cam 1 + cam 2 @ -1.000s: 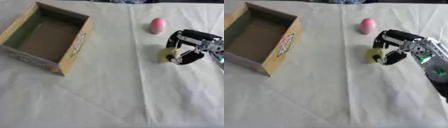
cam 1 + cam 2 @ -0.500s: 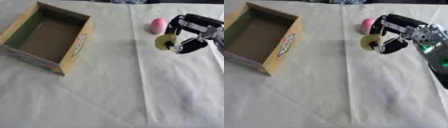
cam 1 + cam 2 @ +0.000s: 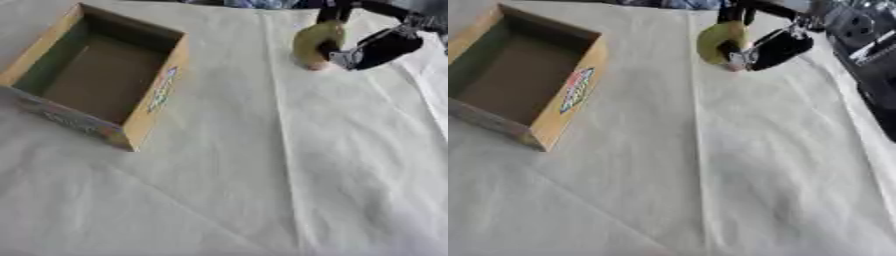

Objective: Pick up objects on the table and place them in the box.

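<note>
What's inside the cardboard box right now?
Nothing shows inside the open cardboard box: only its bare brown floor and greenish inner wall. The near wall hides a strip of floor. The yellow-green round object is outside it, held by the right hand above the white tablecloth.

Box side: a red, blue and green printed logo is seen, but no letters can be read.
Elsewhere: no text, numbers or signs can be read.

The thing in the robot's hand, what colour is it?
Yellowish-green fruit, held in the right hand; clearest in the right eye view.
</note>
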{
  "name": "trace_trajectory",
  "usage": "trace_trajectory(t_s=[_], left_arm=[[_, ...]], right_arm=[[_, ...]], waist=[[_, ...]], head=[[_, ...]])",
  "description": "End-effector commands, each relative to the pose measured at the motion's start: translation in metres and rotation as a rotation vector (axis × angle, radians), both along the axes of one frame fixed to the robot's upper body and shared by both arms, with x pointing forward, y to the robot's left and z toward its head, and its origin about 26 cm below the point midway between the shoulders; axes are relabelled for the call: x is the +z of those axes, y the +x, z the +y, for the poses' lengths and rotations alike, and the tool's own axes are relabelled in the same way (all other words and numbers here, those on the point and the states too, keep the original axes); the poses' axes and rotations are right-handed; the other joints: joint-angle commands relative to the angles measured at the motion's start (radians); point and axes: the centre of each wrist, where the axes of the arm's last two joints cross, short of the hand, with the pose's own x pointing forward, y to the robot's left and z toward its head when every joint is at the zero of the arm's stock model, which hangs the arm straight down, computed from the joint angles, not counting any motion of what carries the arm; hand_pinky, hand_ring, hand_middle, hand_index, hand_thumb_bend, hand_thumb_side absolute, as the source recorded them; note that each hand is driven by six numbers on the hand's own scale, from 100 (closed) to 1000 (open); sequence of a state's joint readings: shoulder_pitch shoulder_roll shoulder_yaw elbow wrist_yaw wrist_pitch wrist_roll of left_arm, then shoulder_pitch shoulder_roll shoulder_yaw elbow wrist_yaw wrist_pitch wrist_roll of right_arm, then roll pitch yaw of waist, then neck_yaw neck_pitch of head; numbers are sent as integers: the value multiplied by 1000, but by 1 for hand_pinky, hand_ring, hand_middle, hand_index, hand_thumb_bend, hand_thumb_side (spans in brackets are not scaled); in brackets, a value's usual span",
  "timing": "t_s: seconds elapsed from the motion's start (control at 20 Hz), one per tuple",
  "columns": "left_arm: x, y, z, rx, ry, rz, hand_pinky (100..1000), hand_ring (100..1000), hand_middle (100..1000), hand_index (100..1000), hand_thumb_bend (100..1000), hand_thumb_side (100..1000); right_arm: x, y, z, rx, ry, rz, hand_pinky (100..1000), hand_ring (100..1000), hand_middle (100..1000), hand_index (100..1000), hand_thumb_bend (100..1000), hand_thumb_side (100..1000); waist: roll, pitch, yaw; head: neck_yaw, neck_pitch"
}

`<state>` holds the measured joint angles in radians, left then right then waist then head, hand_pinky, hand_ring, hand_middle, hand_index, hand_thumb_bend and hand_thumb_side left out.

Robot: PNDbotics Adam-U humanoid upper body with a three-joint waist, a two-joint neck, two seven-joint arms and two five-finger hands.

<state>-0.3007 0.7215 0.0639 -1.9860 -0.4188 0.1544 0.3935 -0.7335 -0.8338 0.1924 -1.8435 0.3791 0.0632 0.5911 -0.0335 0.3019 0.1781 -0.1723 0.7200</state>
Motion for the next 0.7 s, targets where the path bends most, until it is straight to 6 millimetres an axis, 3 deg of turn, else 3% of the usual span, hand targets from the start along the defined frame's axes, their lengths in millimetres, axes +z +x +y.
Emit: trace_trajectory(t_s=[0.05, 0.25, 0.7], left_arm=[[11, -3, 0, -9, 33, -28, 709, 821, 1000, 805, 389, 1000], [11, -3, 0, -12, 33, -30, 708, 821, 1000, 804, 390, 1000], [13, -2, -3, -25, 19, -49, 706, 821, 1000, 804, 392, 1000]], right_arm=[[13, 4, 11, 42, 11, -11, 602, 619, 536, 584, 100, 100], [23, 14, 30, 105, 38, -4, 594, 615, 533, 583, 100, 100], [35, 36, 86, 262, 100, 52, 581, 608, 526, 582, 100, 100]], waist=[[2, -22, 1], [0, -25, 1], [3, -32, 8]], head=[[10, 6], [3, 7], [-58, -10]])
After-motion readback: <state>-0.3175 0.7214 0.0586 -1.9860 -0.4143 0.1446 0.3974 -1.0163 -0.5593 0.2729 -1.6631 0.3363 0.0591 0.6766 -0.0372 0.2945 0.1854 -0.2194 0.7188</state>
